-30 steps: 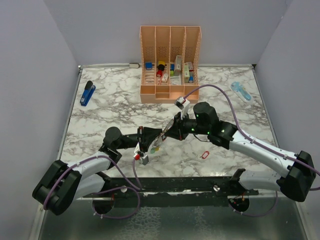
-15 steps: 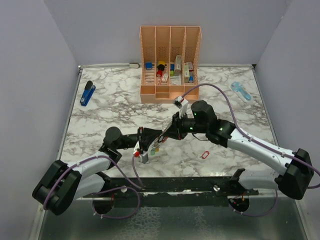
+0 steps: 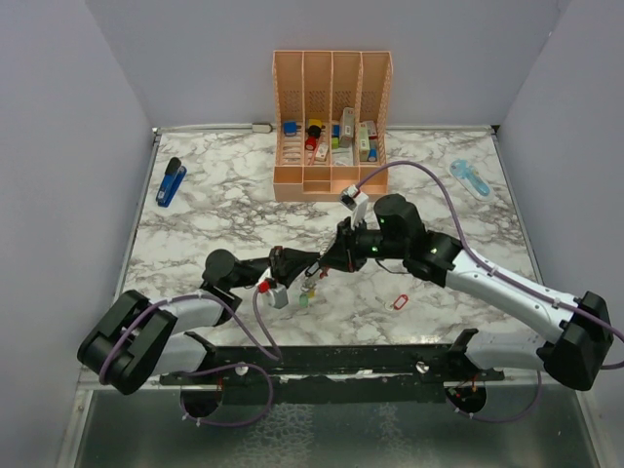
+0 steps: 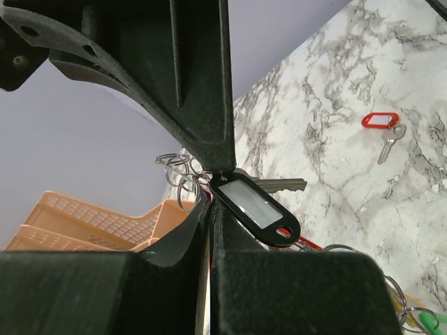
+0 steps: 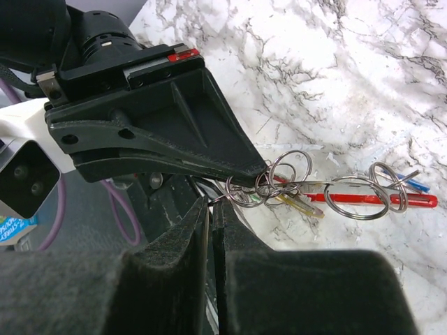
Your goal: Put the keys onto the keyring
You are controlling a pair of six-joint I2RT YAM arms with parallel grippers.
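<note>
The left gripper (image 4: pixel 211 183) is closed. Its two black fingers meet tip to tip, and right at the tips sits a cluster of thin wire rings (image 5: pixel 279 174) that belong to the keys (image 5: pixel 301 204), so it grips the bunch by these rings. Just beside the tips hangs a black tag (image 4: pixel 255 209) with a clear window, and a silver key (image 4: pixel 281 185) points out from behind it. The right gripper (image 5: pixel 208 204) stands face to face with the left one and very near to it. Its jaws are narrow, with only a thin slit between them, and nothing shows inside the slit. Its tips are just beside the same rings, but it is not possible to tell if they touch. A red key tag shows only as a thin red bar beside the cluster, on the side away from the left gripper. Two larger rings cross it, and whether they go around it cannot be told. Seen from above, the bunch is under both grippers, in the air over the table (image 3: pixel 195 234) about halfway between its left and right edges and closer to the near edge. A red-tagged key (image 4: pixel 380 120) lies apart, toward the right edge. An orange organizer (image 3: pixel 331 127) stands at the middle of the far edge, a blue stapler (image 3: pixel 171 181) lies near the far left corner, and a light blue object (image 3: pixel 470 178) lies near the far right corner.
</note>
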